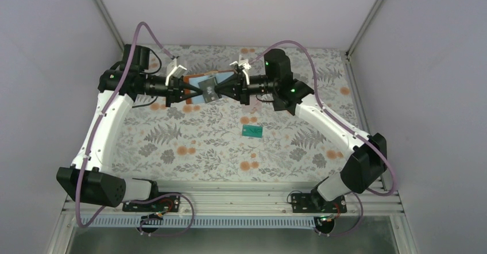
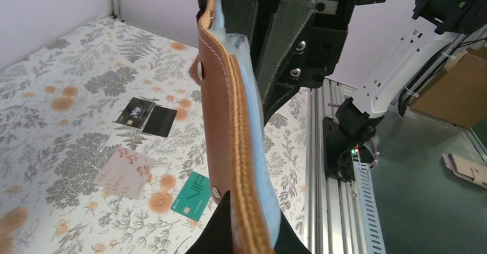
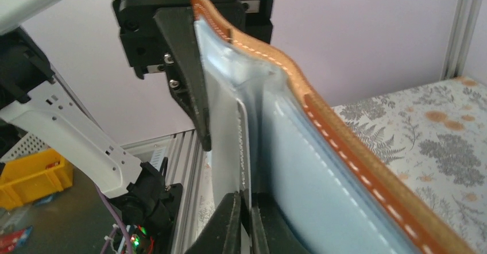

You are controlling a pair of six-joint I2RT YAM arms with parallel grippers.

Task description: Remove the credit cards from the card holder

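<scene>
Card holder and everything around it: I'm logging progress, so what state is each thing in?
card holder: spread open, held above the table from both sides.
left end effector: shut on the card holder.
right end effector: shut on a thin pale inner layer of it.
pink card: out, flat on the table.
teal card: out, flat on the table.
black card: out, flat on the table.
plain dark card: flat beside it.
</scene>
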